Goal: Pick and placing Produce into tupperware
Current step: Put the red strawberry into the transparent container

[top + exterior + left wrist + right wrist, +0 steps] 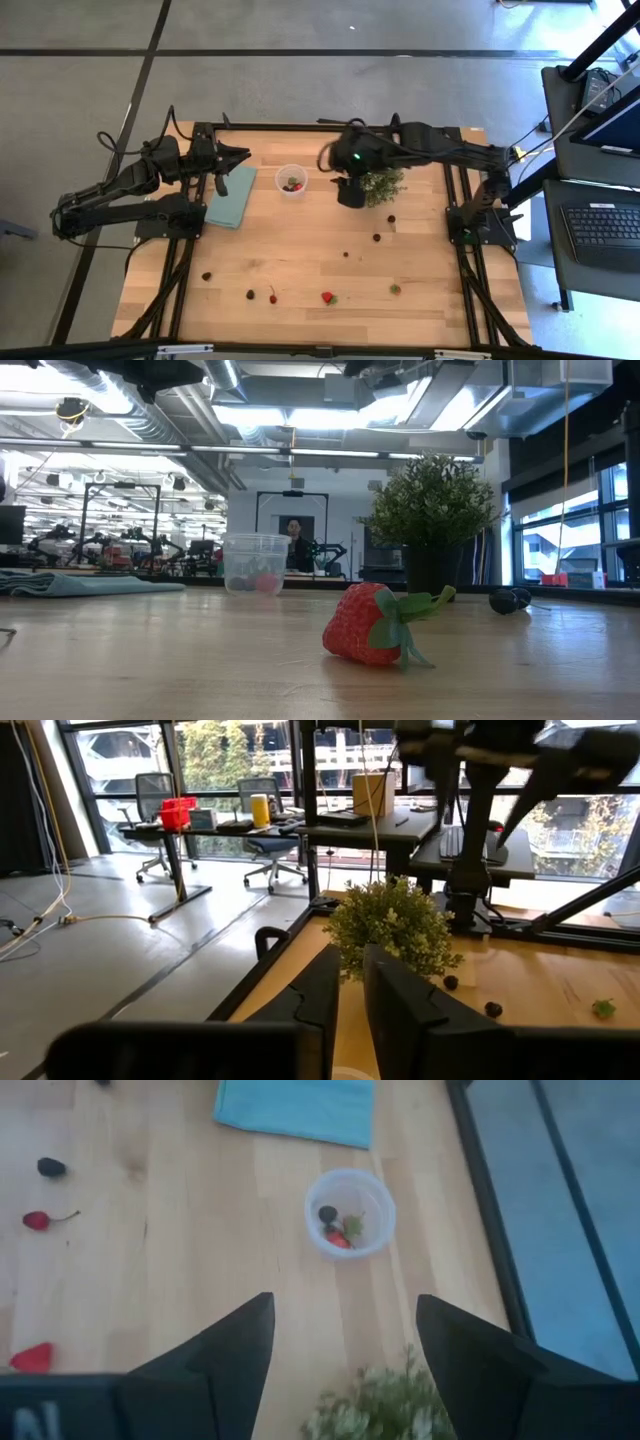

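Observation:
The clear round cup (291, 180) stands on the table's far middle with a few fruit pieces inside, which the right wrist view (350, 1213) shows. Loose produce lies nearer: a red strawberry (327, 297) (370, 625), a cherry (272, 296), dark berries (377, 238) (391, 218) and a greenish piece (395, 290). My right gripper (350, 192) (345, 1350) hangs open and empty above the table between the cup and the bushy plant (382, 185). My left gripper (238, 158) (352, 990) waits at the far left over the teal cloth (232, 196), its fingers close together and holding nothing.
The potted plant (432, 510) stands right beside my right gripper, on its right. The teal cloth (296, 1108) lies flat left of the cup. Black frame rails run along the table's left and right sides. Bare wood lies between the cup and the near fruit.

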{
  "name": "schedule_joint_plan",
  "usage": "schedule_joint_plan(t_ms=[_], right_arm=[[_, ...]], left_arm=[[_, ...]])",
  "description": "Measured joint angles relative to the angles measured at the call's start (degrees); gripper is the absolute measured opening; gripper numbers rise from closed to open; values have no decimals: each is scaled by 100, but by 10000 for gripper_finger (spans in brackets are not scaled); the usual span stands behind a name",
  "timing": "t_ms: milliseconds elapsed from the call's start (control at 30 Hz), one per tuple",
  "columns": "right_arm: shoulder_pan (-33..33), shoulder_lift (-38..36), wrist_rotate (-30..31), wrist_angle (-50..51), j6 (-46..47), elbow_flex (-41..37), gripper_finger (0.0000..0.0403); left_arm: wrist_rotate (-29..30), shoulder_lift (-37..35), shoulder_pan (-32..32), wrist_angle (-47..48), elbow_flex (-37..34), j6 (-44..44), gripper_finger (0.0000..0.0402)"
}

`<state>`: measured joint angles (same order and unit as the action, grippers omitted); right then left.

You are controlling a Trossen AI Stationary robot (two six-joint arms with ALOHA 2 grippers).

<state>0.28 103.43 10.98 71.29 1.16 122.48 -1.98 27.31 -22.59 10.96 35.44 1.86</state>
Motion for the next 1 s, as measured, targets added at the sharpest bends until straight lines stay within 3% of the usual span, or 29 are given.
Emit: schedule_joint_plan(t_ms=[267, 500, 767, 1000], right_arm=[[1040, -493, 1028, 145, 800, -180, 246], [1976, -1287, 2485, -243, 1961, -1666, 246], [2840, -2057, 2538, -1714, 3692, -3955, 246], [3744, -1988, 2344, -2146, 5181, -5293, 246]], left_arm=[[-2, -1, 0, 2, 0, -120, 63], [-62, -2, 3, 70, 0, -433, 77], [-68, 0, 3, 331, 3, -478, 91], [-70, 0, 3, 753, 4, -489, 103]])
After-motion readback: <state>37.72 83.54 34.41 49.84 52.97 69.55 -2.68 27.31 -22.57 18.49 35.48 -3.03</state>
